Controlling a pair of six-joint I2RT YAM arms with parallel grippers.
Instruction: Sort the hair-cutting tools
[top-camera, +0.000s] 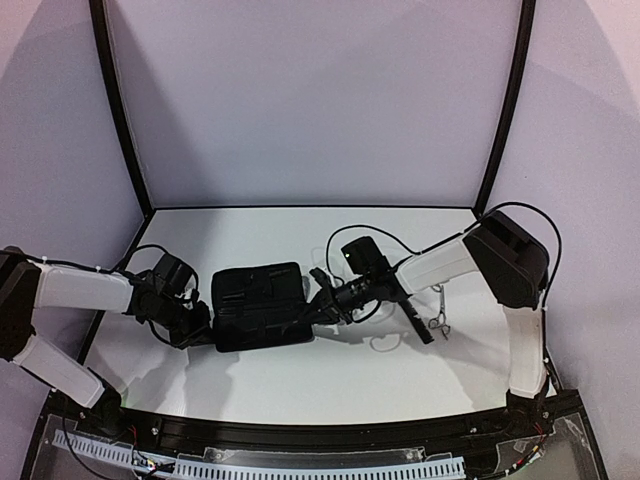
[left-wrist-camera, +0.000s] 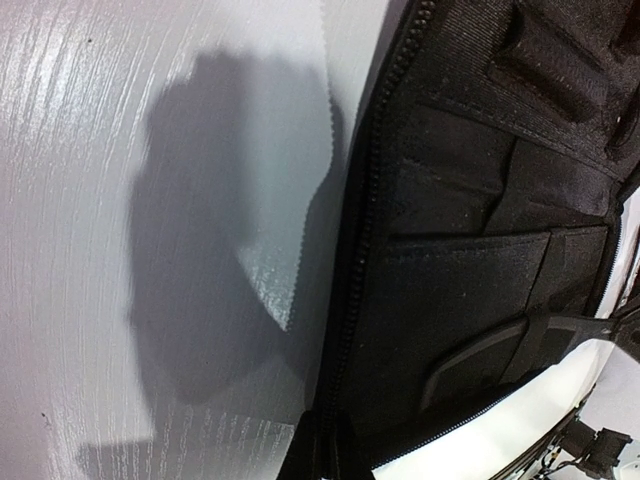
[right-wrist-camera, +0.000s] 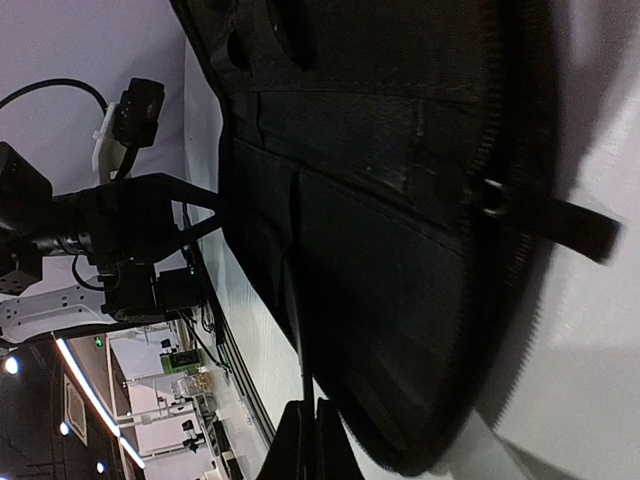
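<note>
The black zip case (top-camera: 255, 300) lies open in the middle of the table. My left gripper (top-camera: 207, 328) is at its left edge, shut on the zipper rim (left-wrist-camera: 350, 330), and shows at the bottom of the left wrist view (left-wrist-camera: 335, 455). My right gripper (top-camera: 322, 303) is at the case's right side. In the right wrist view it (right-wrist-camera: 312, 420) is shut on the thin tail of a black comb (right-wrist-camera: 297, 340), which runs up into a pocket of the case (right-wrist-camera: 400, 250). Another black comb (top-camera: 415, 322) lies on the table under the right forearm, with silver scissors (top-camera: 439, 322) beside it.
A black frame of straight bars borders the white table, with white walls behind it. A black rail (top-camera: 300, 432) with cables runs along the near edge. A zip pull strap (right-wrist-camera: 560, 225) sticks out from the case's rim. Bare table lies behind the case.
</note>
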